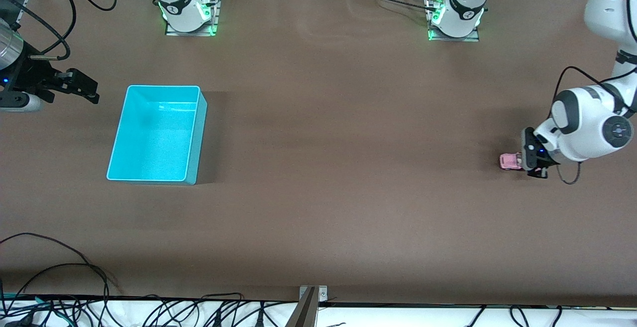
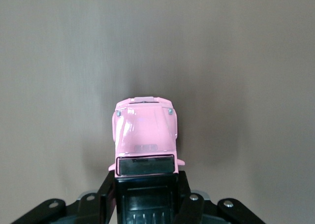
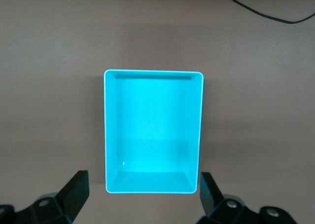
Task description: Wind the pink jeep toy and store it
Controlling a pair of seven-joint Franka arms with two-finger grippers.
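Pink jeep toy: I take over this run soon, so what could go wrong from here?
The left gripper fingers clamp only the black roof end of the pink jeep toy, so it might twist or slip during winding. The cyan bin sits at the right arm's end of the table, making a long carry. The open right gripper waits over the bin and could crowd the drop.

hidden in the left wrist view: rear half of the pink jeep toy (image 2: 145,135), covered by the left gripper (image 2: 145,194) and cut off at the picture's edge; wheels out of sight there. too small in the front view to tell any detail on the toy (image 1: 509,161). cut off at the front view's edge: most of the right arm, only the right gripper (image 1: 82,88) showing. cropped in the right wrist view: finger bases (image 3: 74,192), beside the cyan bin (image 3: 153,74).
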